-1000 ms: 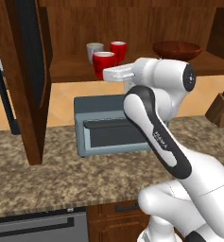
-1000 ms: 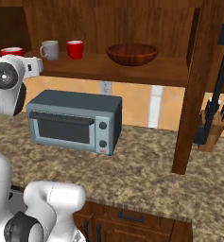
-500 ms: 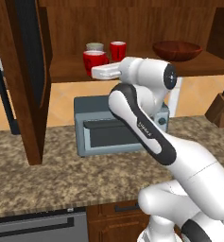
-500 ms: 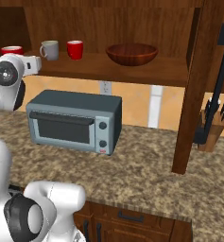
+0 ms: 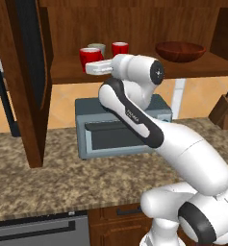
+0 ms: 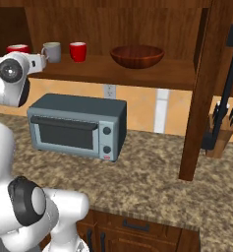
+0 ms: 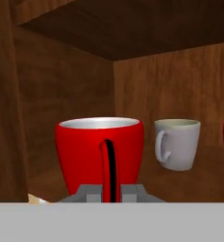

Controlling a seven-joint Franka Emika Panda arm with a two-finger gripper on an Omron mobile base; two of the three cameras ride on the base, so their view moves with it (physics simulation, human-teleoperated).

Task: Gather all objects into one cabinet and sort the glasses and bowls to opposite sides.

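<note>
Gripper (image 7: 110, 189) pinches red cup's (image 7: 99, 156) handle, seemingly above wooden shelf (image 5: 67, 72).

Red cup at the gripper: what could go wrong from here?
The gripper is shut on the handle of the red cup, so a sideways pull on release could tip it. It sits near the shelf's front edge. The grey cup stands close beside it and could be knocked.

Red cup (image 7: 92, 153) close ahead, jaws clamped on handle; grey cup (image 7: 176, 143) right, cabinet corner behind.
</note>
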